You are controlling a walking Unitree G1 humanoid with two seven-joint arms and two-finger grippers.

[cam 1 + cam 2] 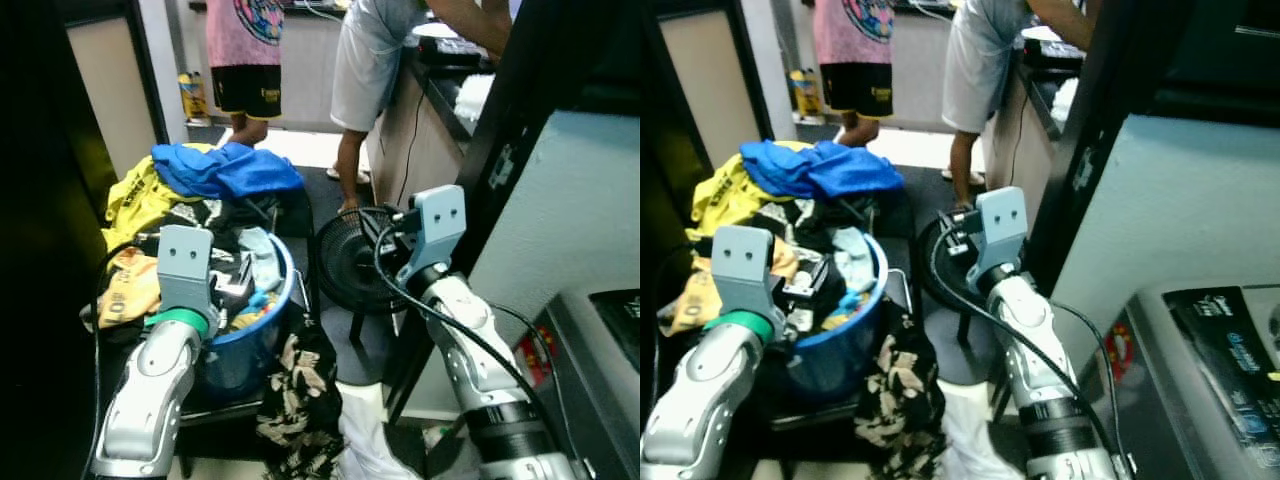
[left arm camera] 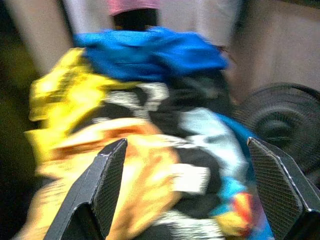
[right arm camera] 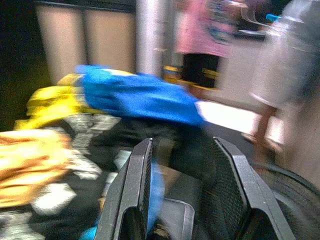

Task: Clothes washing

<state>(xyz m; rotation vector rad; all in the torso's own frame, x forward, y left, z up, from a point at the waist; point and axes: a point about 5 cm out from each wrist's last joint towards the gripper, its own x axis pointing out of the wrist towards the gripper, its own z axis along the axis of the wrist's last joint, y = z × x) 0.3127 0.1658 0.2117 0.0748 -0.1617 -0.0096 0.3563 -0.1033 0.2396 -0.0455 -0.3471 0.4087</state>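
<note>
- One blue basin (image 1: 262,345) sits just below the left gripper (image 2: 187,185), heaped with clothes (image 1: 215,215); its fingers are spread wide, empty.
- Right gripper (image 3: 182,192), fingers parted and empty, hovers beside the heap, above a black fan (image 1: 350,262).
- Two people (image 1: 245,60) stand beyond.

The dark floor (image 1: 330,200) carries a black fan (image 1: 352,262) standing upright just beside the blue laundry basket (image 1: 240,360). White cloth (image 1: 365,440) lies crumpled on the floor below the basket. Two people stand farther back.
</note>
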